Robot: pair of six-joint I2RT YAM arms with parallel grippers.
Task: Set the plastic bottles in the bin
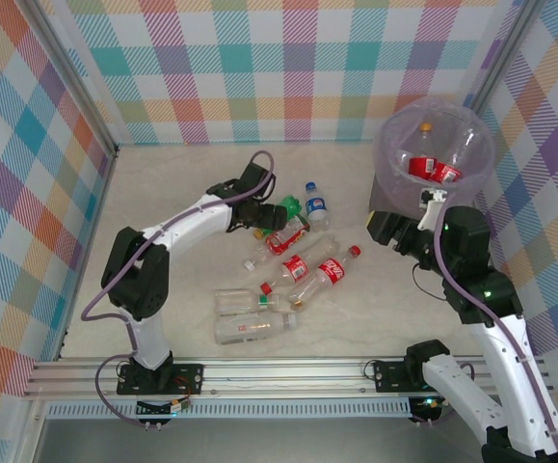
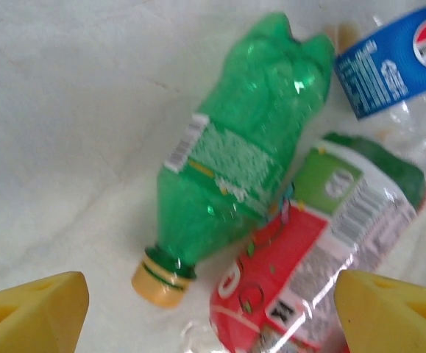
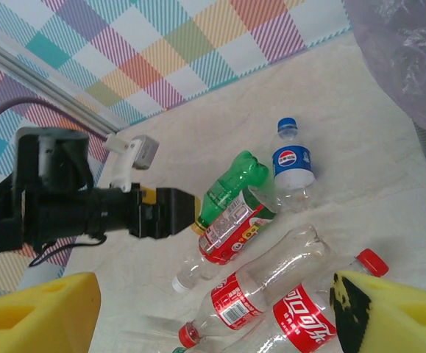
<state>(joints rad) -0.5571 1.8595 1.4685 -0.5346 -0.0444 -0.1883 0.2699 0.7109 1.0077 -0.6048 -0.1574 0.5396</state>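
Observation:
Several plastic bottles lie in a loose heap mid-table. A green bottle (image 2: 235,162) with a yellow cap (image 2: 157,283) lies against a bottle with a red and green label (image 2: 308,272) and a blue-labelled bottle (image 2: 393,59). My left gripper (image 2: 213,323) hangs open just over the green bottle's neck, touching nothing; from above it (image 1: 262,224) sits at the heap's left edge. The right gripper (image 3: 213,331) is open and empty, high up to the right of two red-labelled bottles (image 3: 264,287). It (image 1: 404,231) is in front of the bin (image 1: 433,145), which holds red-labelled bottles (image 1: 433,170).
Two clear bottles (image 1: 250,313) lie nearest the arms' bases. Checkered walls close the table at the left, back and right. The bin's lilac bag (image 3: 404,59) hangs at the right wrist view's upper right. Bare tabletop spreads left of the heap.

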